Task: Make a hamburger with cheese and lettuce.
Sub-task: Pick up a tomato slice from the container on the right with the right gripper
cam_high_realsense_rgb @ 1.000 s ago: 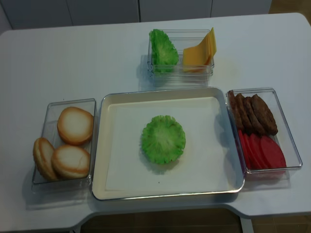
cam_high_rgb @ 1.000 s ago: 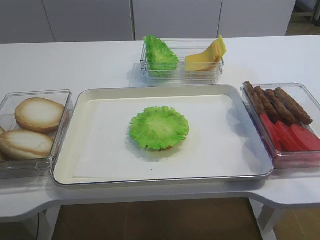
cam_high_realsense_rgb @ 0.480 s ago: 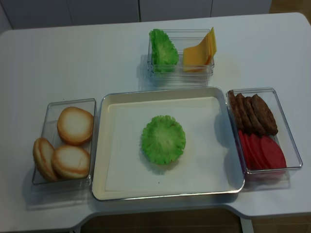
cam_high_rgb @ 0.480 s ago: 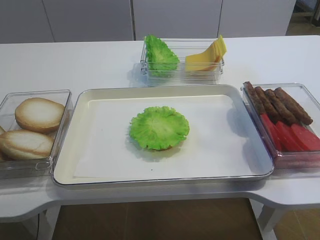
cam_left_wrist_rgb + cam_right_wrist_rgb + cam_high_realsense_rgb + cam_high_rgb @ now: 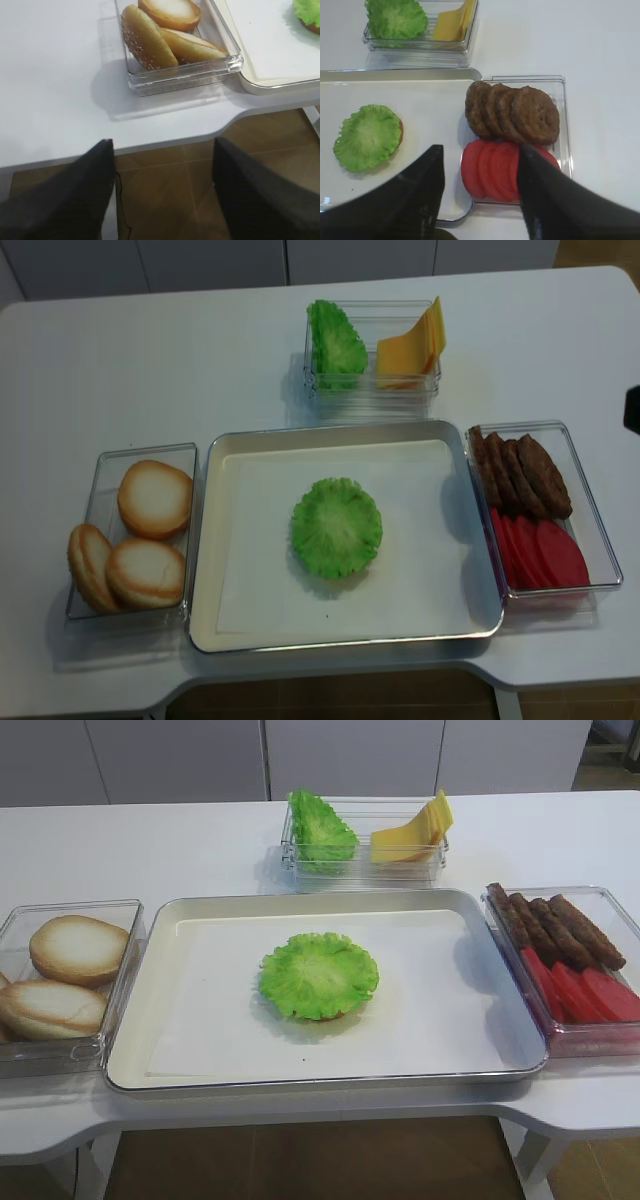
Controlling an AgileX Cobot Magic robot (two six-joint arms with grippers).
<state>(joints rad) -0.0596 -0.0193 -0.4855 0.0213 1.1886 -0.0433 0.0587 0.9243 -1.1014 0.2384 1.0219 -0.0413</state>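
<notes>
The hamburger (image 5: 319, 975) is a tan bun under a frilly green lettuce leaf, in the middle of the metal tray (image 5: 300, 901); it also shows in the right wrist view (image 5: 367, 136). No red disc shows on it. More lettuce (image 5: 320, 828) and cheese slices (image 5: 412, 828) stand in a clear box at the back. My right gripper (image 5: 480, 150) is open and empty, off to the right of the red slices (image 5: 495, 170). My left gripper (image 5: 163, 145) is open and empty, out past the table's front left edge, over the floor.
A clear box of bun halves (image 5: 68, 975) sits left of the tray; it also shows in the left wrist view (image 5: 165, 35). A clear box with brown patties (image 5: 560, 930) and red slices (image 5: 585, 992) sits to the right. A dark piece (image 5: 632, 410) shows at the realsense view's right edge.
A dark piece has come into the right edge of the realsense view. The food and boxes have not moved.
</notes>
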